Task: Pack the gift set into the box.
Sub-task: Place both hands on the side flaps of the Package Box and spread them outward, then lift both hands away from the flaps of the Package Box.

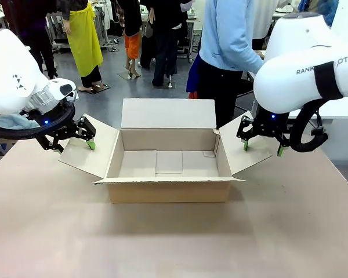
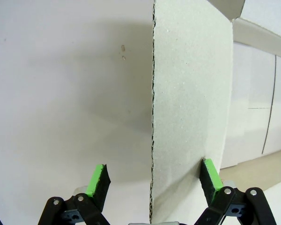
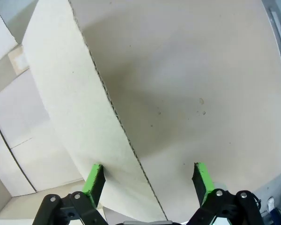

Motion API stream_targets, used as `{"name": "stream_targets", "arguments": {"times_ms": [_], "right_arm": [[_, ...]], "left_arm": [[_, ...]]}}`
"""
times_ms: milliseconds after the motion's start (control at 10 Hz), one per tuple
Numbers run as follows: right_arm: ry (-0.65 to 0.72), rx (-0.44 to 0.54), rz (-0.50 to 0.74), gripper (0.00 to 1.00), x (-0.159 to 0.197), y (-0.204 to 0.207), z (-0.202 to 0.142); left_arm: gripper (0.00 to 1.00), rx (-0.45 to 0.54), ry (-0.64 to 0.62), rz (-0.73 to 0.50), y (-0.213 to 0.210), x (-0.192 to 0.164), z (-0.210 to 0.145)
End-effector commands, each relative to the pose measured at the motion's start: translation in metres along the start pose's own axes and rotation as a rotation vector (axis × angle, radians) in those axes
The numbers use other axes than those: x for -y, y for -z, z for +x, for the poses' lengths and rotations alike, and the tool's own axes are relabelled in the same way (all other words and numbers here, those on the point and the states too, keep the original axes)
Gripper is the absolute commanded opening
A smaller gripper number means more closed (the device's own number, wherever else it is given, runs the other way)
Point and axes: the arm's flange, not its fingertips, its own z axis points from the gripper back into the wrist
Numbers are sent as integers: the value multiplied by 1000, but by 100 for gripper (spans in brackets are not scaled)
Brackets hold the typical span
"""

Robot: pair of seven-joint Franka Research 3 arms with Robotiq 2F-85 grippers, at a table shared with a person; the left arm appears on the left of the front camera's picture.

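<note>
Table: a pale brown matte top (image 1: 162,249) carries the box at its middle.
Box: the brown carton (image 1: 168,191) stands open with its far flap (image 1: 168,113) upright. Its bottom is bare cardboard, so I judge the gift set is not packed yet.
Left flap (image 1: 84,155): it slopes outward to the left, and in the left wrist view its raw edge runs between the green pads (image 2: 99,180).
Left gripper (image 1: 75,145): the jaws are wide and stand astride that edge without pinching it.
Right flap (image 1: 235,159): it slopes outward to the right.
Right gripper (image 1: 263,148): the jaws are wide, with the flap edge between them.
Step in hand: it seems to be holding both side flaps out so that the opening is free.
How to do it well: press or close on both sides evenly and gently so the light carton does not slide or tip, and leave the fingers outside the opening.
Surface: it is smooth, so the carton may slip easily.
Room: a person in a light blue top (image 1: 229,35) stands at the far side, on a grey floor with other people behind.
</note>
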Motion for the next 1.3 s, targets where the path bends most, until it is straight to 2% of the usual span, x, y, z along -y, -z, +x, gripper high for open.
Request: {"name": "stream_targets", "arguments": {"times_ms": [0,1200], "right_arm": [[3,14,-30,100,-2,-3,5],[3,14,-30,100,-2,-3,5]], "left_arm": [[100,2,-7,13,-2,0,0],[100,2,-7,13,-2,0,0]]}}
